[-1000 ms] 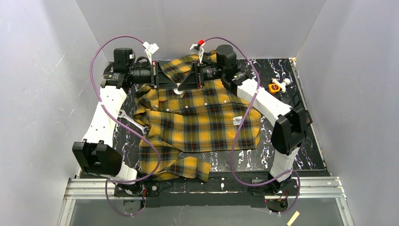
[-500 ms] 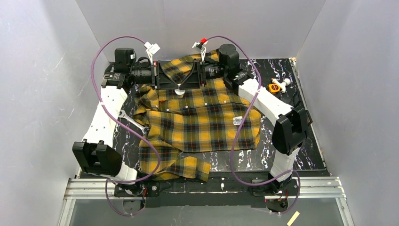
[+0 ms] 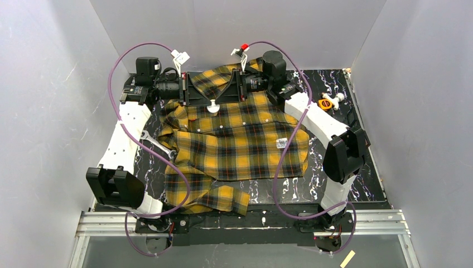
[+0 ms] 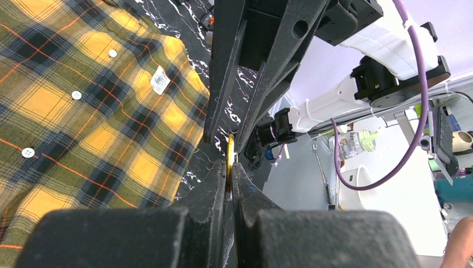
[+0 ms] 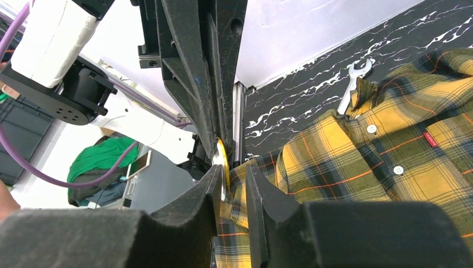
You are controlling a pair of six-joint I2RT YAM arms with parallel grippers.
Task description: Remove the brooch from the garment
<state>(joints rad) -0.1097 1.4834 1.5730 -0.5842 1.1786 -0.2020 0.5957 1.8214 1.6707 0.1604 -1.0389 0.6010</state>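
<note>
The garment (image 3: 240, 145), a yellow-and-black plaid shirt, lies spread over the table, its collar end at the left. It also shows in the left wrist view (image 4: 83, 111) and the right wrist view (image 5: 390, 145). The brooch (image 3: 212, 106), small and cream-white, sits where both grippers meet. My left gripper (image 3: 207, 101) is shut on the brooch, seen edge-on as a thin yellowish disc (image 4: 230, 151) between its jaws (image 4: 230, 167). My right gripper (image 3: 217, 101) faces it tip to tip, its jaws (image 5: 234, 173) narrowly apart, the brooch (image 5: 222, 156) against its left finger.
A steel wrench (image 3: 156, 142) lies at the shirt's left edge and shows in the right wrist view (image 5: 351, 84). A small orange-and-white object (image 3: 329, 103) sits at the far right. The shirt's white label (image 3: 282, 143) is on its right side. Grey walls enclose the table.
The right arm's wrist has shifted a little to the right and back. The brooch has stayed at about the same height. The left arm has hardly moved.
</note>
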